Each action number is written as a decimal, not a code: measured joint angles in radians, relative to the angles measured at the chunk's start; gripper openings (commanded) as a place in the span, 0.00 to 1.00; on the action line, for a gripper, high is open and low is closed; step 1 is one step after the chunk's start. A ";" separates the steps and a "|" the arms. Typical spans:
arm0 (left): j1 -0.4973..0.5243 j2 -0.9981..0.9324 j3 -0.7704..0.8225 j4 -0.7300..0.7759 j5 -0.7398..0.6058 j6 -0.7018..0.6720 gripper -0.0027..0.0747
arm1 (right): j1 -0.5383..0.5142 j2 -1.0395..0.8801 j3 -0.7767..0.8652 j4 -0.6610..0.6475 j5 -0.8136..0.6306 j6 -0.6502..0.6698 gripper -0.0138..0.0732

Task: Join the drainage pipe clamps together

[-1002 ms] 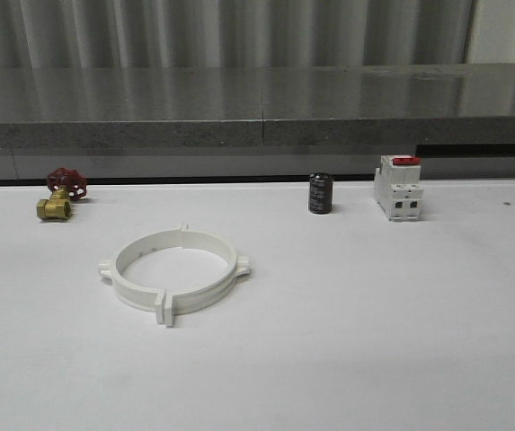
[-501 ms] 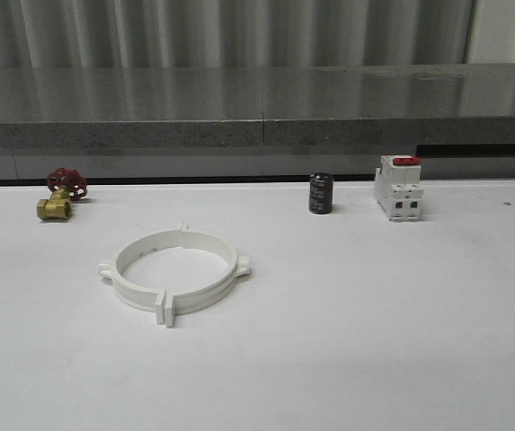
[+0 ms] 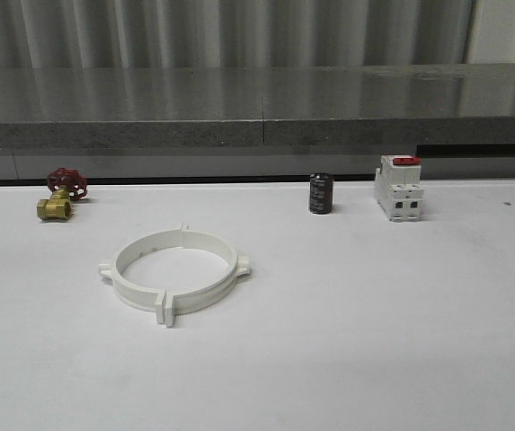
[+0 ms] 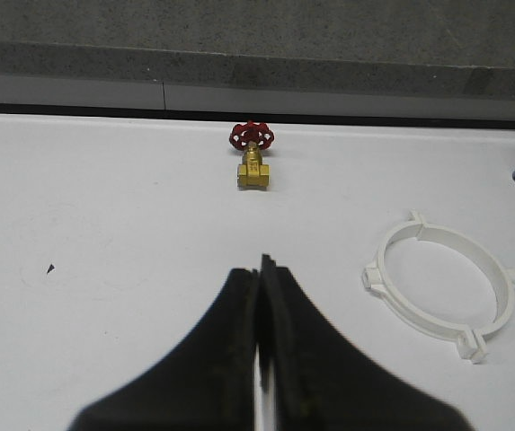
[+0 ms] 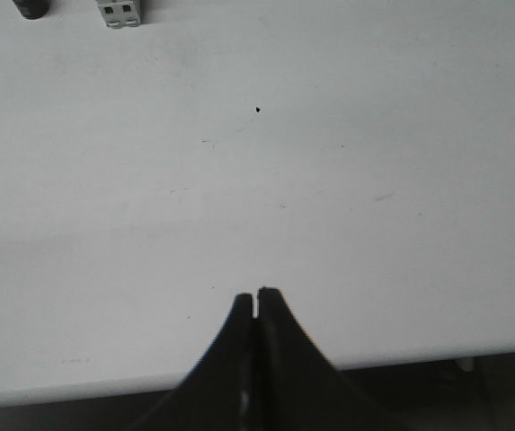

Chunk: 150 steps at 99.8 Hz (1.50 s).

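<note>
The drainage pipe clamps (image 3: 173,271) lie as one closed ring on the white table (image 3: 374,323), looking light, stiff and smooth, best gripped at a flange tab, while the left gripper (image 4: 261,269) and right gripper (image 5: 256,296) are both pressed together, holding nothing.

A plain white desk (image 3: 401,341) fills the foreground, its surface marked with a few faint scuffs and specks. Along the desk's far edge runs a grey speckled stone ledge (image 3: 257,112) with a glossy top that reflects soft light, and behind it hang pale vertical-ribbed panels (image 3: 239,31), with a lighter patch at the far right corner
</note>
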 measured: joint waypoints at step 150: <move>0.000 0.000 0.000 0.000 0.000 0.000 0.01 | -0.060 -0.387 0.677 0.168 -0.941 -0.203 0.08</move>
